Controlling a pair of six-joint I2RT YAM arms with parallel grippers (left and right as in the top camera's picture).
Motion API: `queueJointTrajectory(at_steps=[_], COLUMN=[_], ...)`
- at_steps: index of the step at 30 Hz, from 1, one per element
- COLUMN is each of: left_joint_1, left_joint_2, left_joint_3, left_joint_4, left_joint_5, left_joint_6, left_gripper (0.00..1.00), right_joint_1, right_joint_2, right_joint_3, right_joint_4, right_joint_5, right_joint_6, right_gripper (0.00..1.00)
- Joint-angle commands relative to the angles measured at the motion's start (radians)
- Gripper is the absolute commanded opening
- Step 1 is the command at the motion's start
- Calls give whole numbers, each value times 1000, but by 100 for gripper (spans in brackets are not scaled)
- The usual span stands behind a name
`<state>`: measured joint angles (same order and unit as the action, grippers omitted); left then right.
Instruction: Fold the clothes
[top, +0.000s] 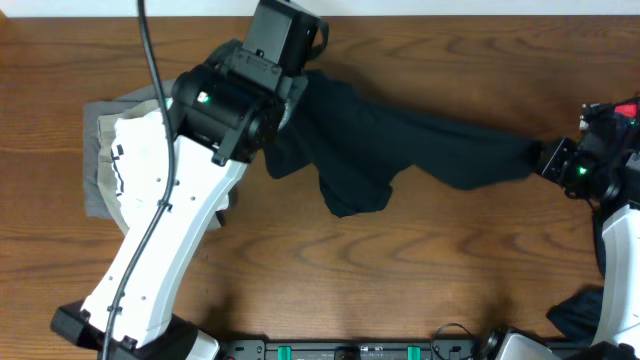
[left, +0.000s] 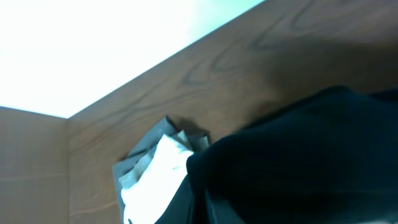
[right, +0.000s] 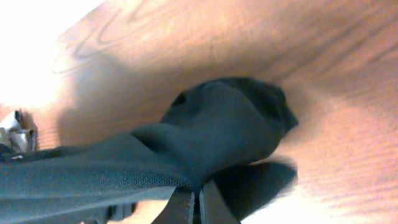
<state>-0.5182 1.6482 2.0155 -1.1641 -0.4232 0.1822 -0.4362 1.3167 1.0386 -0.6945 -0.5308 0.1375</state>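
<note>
A black shirt (top: 400, 150) is pulled out in a long band across the table, raised between both grippers. My left gripper (top: 298, 85) sits at the shirt's left end near the far edge. Its jaws are buried under the black fabric (left: 298, 162) in the left wrist view. At the shirt's right end, my right gripper (top: 540, 157) is shut, with a bunch of the shirt (right: 217, 130) pinched between its fingertips (right: 211, 205). A pile of grey and white clothes (top: 105, 150) lies at the left, partly under my left arm, and this pile (left: 155, 168) shows in the left wrist view too.
The wooden table (top: 420, 260) ends at a white edge along the back. A dark piece of cloth (top: 575, 315) lies by the right arm's base at the front right. My left arm crosses the front left of the table.
</note>
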Motion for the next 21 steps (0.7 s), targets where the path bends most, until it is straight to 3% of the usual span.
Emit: queueJointTrajectory(at_steps=[1, 6, 14, 21], left_joint_1=[2, 2, 2, 2], left_joint_2=[-24, -34, -24, 6], left_joint_3=[3, 3, -4, -4], left_joint_4=[-34, -67, 5, 55], left_joint_5=[-34, -34, 68, 69], left_joint_6=[-12, -13, -11, -11], left_gripper=[6, 6, 6, 6], right_joint_1=[-14, -27, 4, 39], right_joint_2=[0, -6, -2, 65], right_joint_3=[7, 10, 9, 9], right_joint_4=[1, 23, 73, 171], right_joint_5=[10, 2, -77, -21], right_joint_6=[4, 23, -5, 44], right_gripper=[1, 1, 13, 1])
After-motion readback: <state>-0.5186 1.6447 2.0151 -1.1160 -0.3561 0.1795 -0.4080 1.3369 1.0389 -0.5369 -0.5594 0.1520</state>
